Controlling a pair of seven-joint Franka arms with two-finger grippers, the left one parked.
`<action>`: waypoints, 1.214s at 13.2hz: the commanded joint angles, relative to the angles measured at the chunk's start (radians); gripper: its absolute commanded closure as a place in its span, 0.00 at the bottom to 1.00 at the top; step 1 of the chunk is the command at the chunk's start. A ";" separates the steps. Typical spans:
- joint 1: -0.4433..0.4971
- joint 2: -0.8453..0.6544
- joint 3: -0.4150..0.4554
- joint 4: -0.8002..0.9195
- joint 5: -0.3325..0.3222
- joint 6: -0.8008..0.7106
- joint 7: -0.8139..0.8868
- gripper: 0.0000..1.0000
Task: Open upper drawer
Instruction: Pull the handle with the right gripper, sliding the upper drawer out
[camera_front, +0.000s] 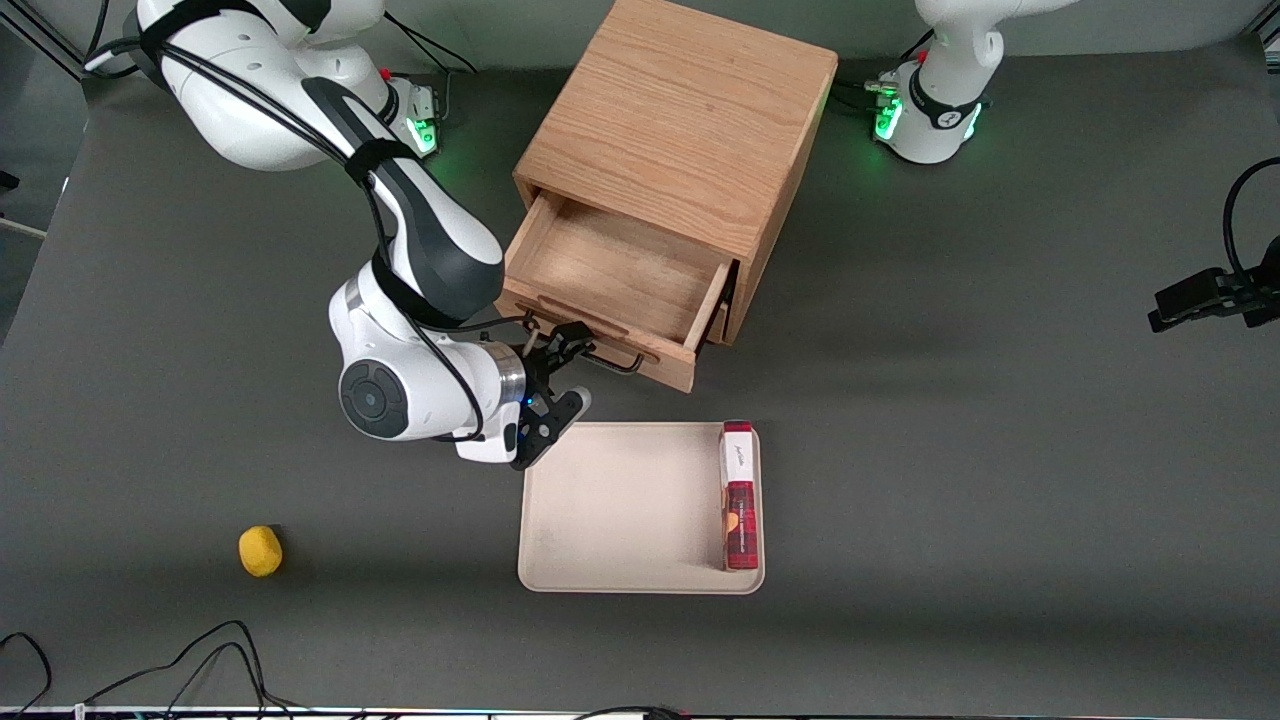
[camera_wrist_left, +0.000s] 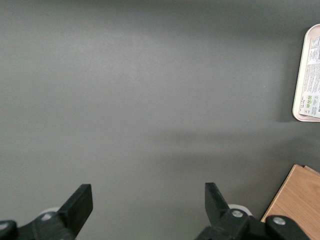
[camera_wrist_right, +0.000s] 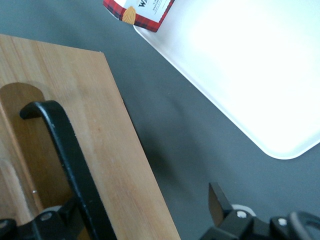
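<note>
The upper drawer (camera_front: 600, 330) of the light-oak cabinet (camera_front: 680, 130) stands pulled well out, and its empty inside shows. Its black wire handle (camera_front: 618, 362) sticks out of the drawer front toward the front camera. My right gripper (camera_front: 570, 378) is open at the handle's end nearer the working arm. In the right wrist view the handle (camera_wrist_right: 62, 145) runs along the drawer front (camera_wrist_right: 115, 150) just inside one finger (camera_wrist_right: 74, 210), with the other finger (camera_wrist_right: 218, 200) far apart over the grey table; the gripper (camera_wrist_right: 145, 212) is not closed on the handle. The lower drawer is hidden.
A cream tray (camera_front: 620, 500) lies on the table nearer the front camera than the drawer, with a red box (camera_front: 740, 495) along one edge; both show in the right wrist view, tray (camera_wrist_right: 250, 65) and box (camera_wrist_right: 140, 12). A yellow lump (camera_front: 260, 550) lies toward the working arm's end.
</note>
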 joint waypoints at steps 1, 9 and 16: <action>-0.004 0.029 -0.009 0.050 -0.031 -0.034 0.005 0.00; -0.002 0.100 -0.050 0.166 -0.031 -0.037 -0.031 0.00; -0.010 0.140 -0.073 0.252 -0.031 -0.058 -0.034 0.00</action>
